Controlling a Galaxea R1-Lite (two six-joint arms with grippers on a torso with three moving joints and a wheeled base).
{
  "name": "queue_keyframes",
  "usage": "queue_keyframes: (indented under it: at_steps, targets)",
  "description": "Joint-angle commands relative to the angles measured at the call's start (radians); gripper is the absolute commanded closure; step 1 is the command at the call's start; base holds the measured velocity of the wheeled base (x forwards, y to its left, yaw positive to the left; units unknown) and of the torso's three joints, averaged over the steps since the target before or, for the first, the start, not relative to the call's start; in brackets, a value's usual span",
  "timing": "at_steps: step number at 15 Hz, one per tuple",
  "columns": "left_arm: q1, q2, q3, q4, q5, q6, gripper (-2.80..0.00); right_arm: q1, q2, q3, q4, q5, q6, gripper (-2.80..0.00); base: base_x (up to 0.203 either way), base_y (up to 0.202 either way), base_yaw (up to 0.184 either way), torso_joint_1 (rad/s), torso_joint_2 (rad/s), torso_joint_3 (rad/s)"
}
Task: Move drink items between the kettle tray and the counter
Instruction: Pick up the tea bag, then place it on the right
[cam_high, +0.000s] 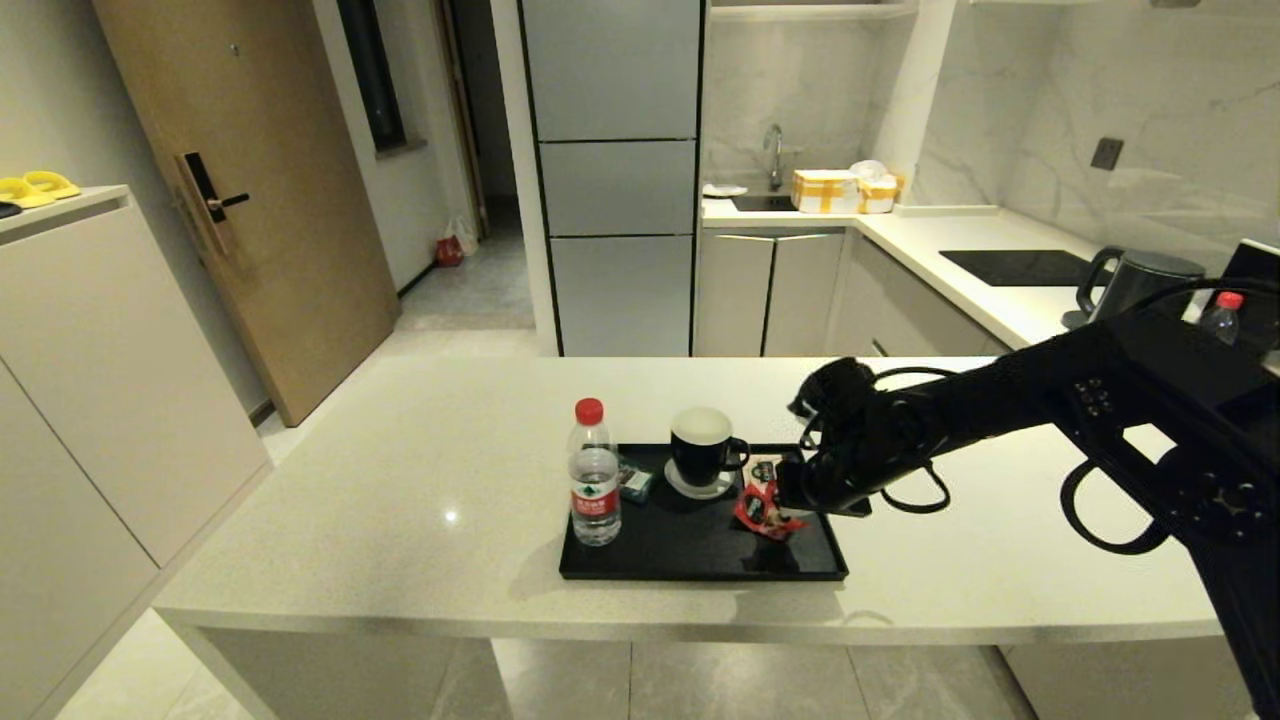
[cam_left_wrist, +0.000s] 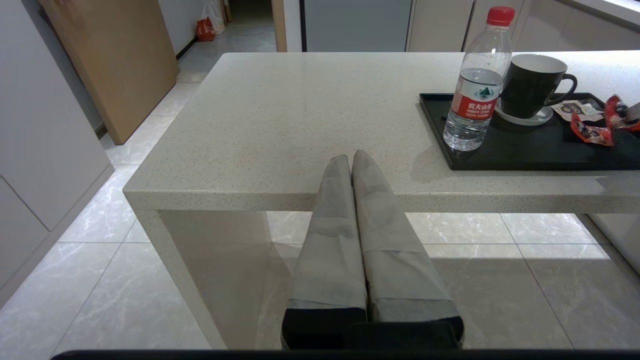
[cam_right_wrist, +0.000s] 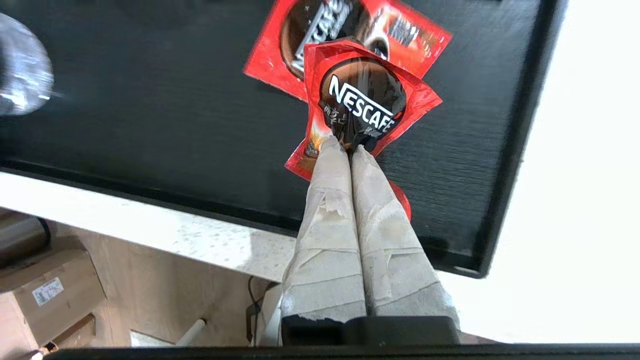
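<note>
The black kettle tray (cam_high: 700, 566) lies on the cream speckled counter (cam_high: 400, 480). The water bottle (cam_high: 594, 475) with red cap and red label stands upright in the tray's left front corner, also clear in the left wrist view as the bottle (cam_left_wrist: 475, 90). My right gripper (cam_high: 787, 503) is over the tray's right part, shut on a crinkly red sachet (cam_right_wrist: 362, 107), pinched at its edge between the fingertips. A second red sachet (cam_right_wrist: 350, 30) lies flat on the tray (cam_right_wrist: 515, 150) beneath it. My left gripper (cam_left_wrist: 351, 157) is shut and empty, parked off the counter's front edge.
A black mug (cam_high: 702, 447) on a white coaster stands mid-tray, with a teal tea packet (cam_high: 634, 483) beside the bottle. On the far right counter are a kettle (cam_high: 1140, 280), another bottle (cam_high: 1222, 315) and the black hob panel (cam_high: 1020, 266).
</note>
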Motion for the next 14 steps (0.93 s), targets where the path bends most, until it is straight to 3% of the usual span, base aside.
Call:
queue_keyframes:
  at_steps: [1,3,6,8,11,12,14]
  targets:
    - [0.0,0.0,0.0,0.0,0.0,0.0,0.0,-0.025,-0.028,-0.003,0.008,-0.006,0.005,0.0,0.0,0.0,0.0,0.0,0.0,0.0]
    - [0.0,0.0,0.0,0.0,0.0,0.0,0.0,-0.071,-0.038,-0.033,0.034,-0.017,0.037,0.0,0.0,0.0,0.0,0.0,0.0,0.0]
    - [0.0,0.0,0.0,0.0,0.0,0.0,0.0,-0.216,-0.047,-0.114,0.21,-0.036,0.097,0.0,0.0,0.0,0.0,0.0,0.0,0.0]
    - [0.0,0.0,0.0,0.0,0.0,0.0,0.0,-0.322,-0.044,-0.113,0.247,-0.042,0.097,0.0,0.0,0.0,0.0,0.0,0.0,0.0]
    - [0.0,0.0,0.0,0.0,0.0,0.0,0.0,-0.389,-0.005,-0.103,0.277,-0.063,0.094,0.0,0.0,0.0,0.0,0.0,0.0,0.0]
    - [0.0,0.0,0.0,0.0,0.0,0.0,0.0,-0.392,0.005,-0.091,0.281,-0.065,0.09,-2.8,0.0,0.0,0.0,0.0,0.0,0.0]
    - [0.0,0.0,0.0,0.0,0.0,0.0,0.0,-0.39,0.017,-0.084,0.274,-0.071,0.09,-2.8,0.0,0.0,0.0,0.0,0.0,0.0]
